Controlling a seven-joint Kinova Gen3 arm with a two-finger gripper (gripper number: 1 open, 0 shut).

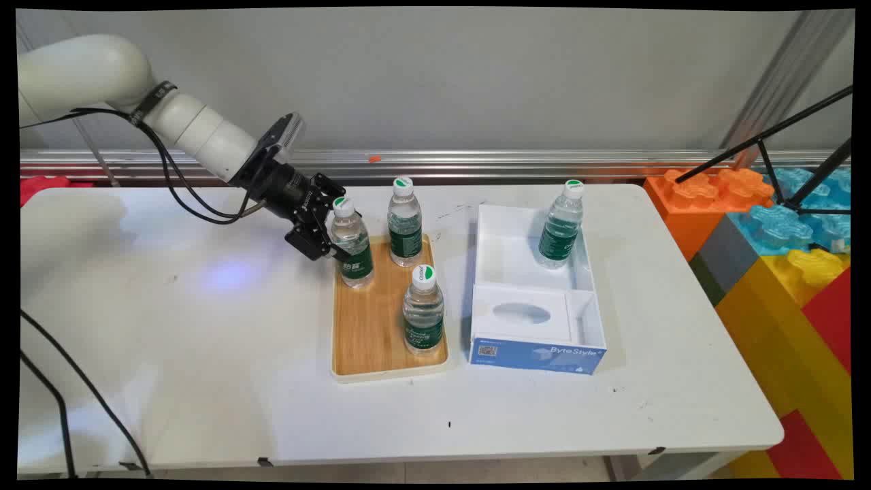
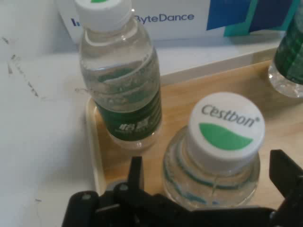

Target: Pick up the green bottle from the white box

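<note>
near bottle [image 2: 213, 161] btwn open gripper [image 2: 208, 187] fingers, on tray [image 1: 371, 320].

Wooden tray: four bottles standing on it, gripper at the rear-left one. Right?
Not four: the main view shows three bottles on the wooden tray; the fourth bottle stands in the white box. The gripper is at the rear-left bottle.

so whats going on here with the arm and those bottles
The Kinova arm's tool is at the back-left water bottle on the wooden tray, fingers open on either side of it. Two more bottles stand on the tray: one at the back, one near the front. A fourth bottle stands in the white box beside it.
</note>
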